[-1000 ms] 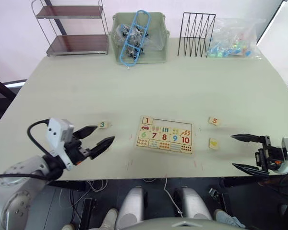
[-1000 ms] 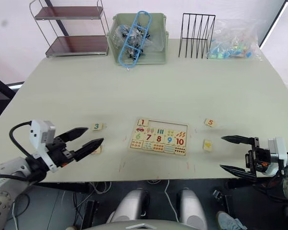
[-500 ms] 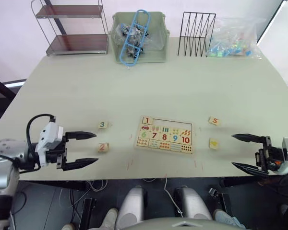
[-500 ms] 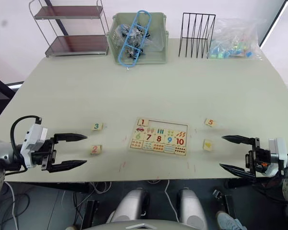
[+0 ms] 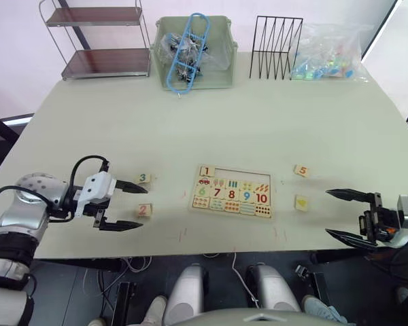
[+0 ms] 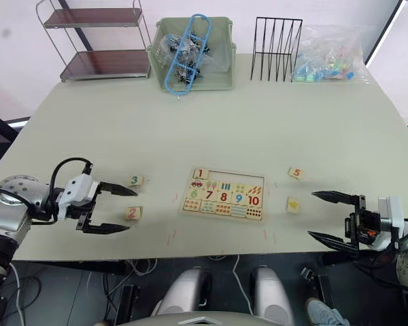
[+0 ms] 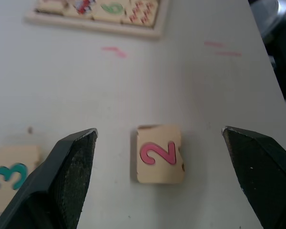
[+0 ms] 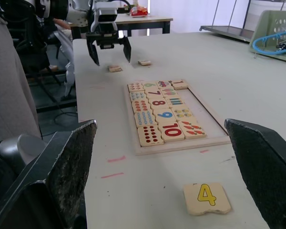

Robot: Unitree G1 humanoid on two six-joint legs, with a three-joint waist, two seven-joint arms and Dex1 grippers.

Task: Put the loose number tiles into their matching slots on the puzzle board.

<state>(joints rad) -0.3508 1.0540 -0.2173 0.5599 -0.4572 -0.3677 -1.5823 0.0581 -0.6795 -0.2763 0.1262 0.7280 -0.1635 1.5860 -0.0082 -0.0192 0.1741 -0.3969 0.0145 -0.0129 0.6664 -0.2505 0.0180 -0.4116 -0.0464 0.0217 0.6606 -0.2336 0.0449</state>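
The puzzle board (image 5: 232, 192) lies flat at the table's middle front. A red 1 tile (image 5: 207, 171) sits in the leftmost slot; the slots (image 5: 243, 176) to its right are bare. Loose tiles lie left of the board: the 3 tile (image 5: 144, 178) and the 2 tile (image 5: 144, 210). The 5 tile (image 5: 301, 170) and the yellow 4 tile (image 5: 302, 202) lie right of it. My left gripper (image 5: 144, 207) is open, its fingertips on either side of the 2 tile (image 7: 159, 153) without touching it. My right gripper (image 5: 328, 212) is open, just short of the 4 tile (image 8: 207, 198).
At the table's back stand a two-tier shelf (image 5: 98, 62), a green bin (image 5: 194, 53) with a blue handled object, a black wire rack (image 5: 277, 39) and a clear bag of small coloured pieces (image 5: 328, 54). The table's front edge (image 5: 211, 250) runs close below the board.
My left gripper has swung toward the board and now brackets the 2 tile. The right gripper has stayed put.
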